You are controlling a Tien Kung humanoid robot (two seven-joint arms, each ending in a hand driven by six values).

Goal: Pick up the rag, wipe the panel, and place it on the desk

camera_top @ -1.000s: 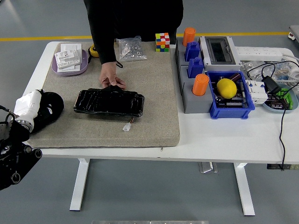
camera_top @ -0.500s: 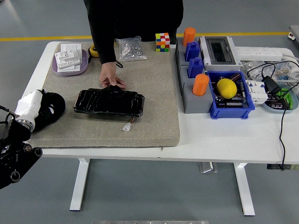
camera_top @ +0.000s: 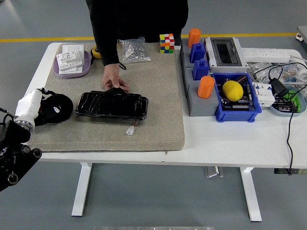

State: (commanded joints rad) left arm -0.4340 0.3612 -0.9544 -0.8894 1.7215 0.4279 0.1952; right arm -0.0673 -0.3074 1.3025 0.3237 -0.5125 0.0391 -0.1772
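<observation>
My left hand (camera_top: pixel 53 109) sits at the left of the frame, over the left edge of the beige mat (camera_top: pixel 158 120), a black shape at the end of a white forearm cuff (camera_top: pixel 28 106). From up here I cannot tell whether its fingers are curled or slack, nor whether a rag is in it; the dark mass there reads as one blob. My right hand is outside the picture.

Just to the right of the hand, near but apart from it, the black panel (camera_top: pixel 112 105) lies flat on the mat, its long side running left to right, glossy on top. A person's hand (camera_top: pixel 114 82) presses on the panel's far edge, the black sleeve (camera_top: pixel 108 38) coming down from the top of the frame. A small white connector with a short wire (camera_top: pixel 130 129) lies on the mat just below the panel's right end.

Toward the upper left, a lilac tray (camera_top: pixel 72 69) holds white switch plates (camera_top: pixel 69 56). A clear bag of metal parts (camera_top: pixel 134 50) and a coloured puzzle cube (camera_top: pixel 166 42) sit along the mat's far edge.

Right of the mat, on the white tabletop (camera_top: pixel 230 143), stands a grey block (camera_top: pixel 196 98) with blue pieces and two orange cylinders (camera_top: pixel 206 86), then a blue bin (camera_top: pixel 237 108) holding a yellow ball (camera_top: pixel 232 90), a grey enclosure (camera_top: pixel 224 53), and black cables (camera_top: pixel 289 124) at the right edge.
</observation>
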